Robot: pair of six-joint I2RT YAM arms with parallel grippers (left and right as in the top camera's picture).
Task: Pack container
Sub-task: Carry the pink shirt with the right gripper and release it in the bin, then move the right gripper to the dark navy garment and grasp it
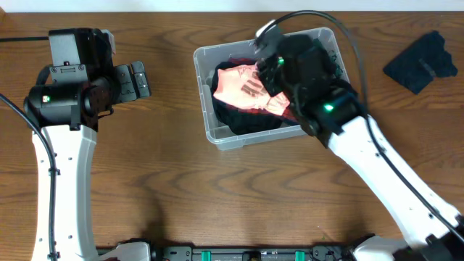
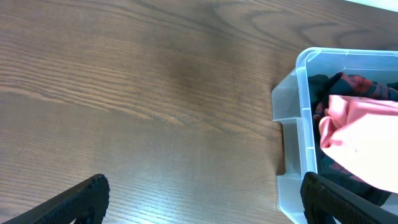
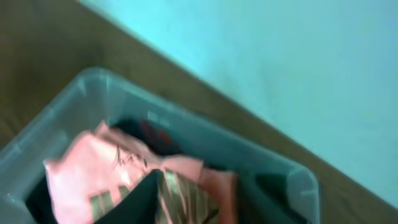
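Left gripper (image 2: 205, 186): fingers spread wide, nothing between them; held high over bare table (image 1: 167, 181), just left of the container; judged parked there to keep clear of the other arm.
Table: brown wood grain; bare under the left gripper.
Container (image 1: 205, 94): clear plastic bin, upright, at table centre toward the far edge; short wall and handle lip facing the left wrist camera; partly filled.
Dark garment (image 1: 246, 123): lowest layer, spread across the bin floor; dark red plaid fabric (image 2: 348, 84) showing at the left end, same item or a second one not distinguishable.
Pink garment (image 1: 243, 83): crumpled on top of the dark layer, inside the walls, printed marking uppermost; heaped rather than flat, so likely to need pressing down.
Right gripper (image 3: 158, 205): above the container over the pink garment, reached in from the near right; one dark finger visible against the cloth in the blurred wrist view; open, closed or gripping cloth not determinable.
Dark cloth (image 1: 420, 61): folded, on the table at far right, well apart from the container; judged the next item to pack.
Step in hand: judged as placing or tamping the pink garment; packing incomplete while cloth lies outside.
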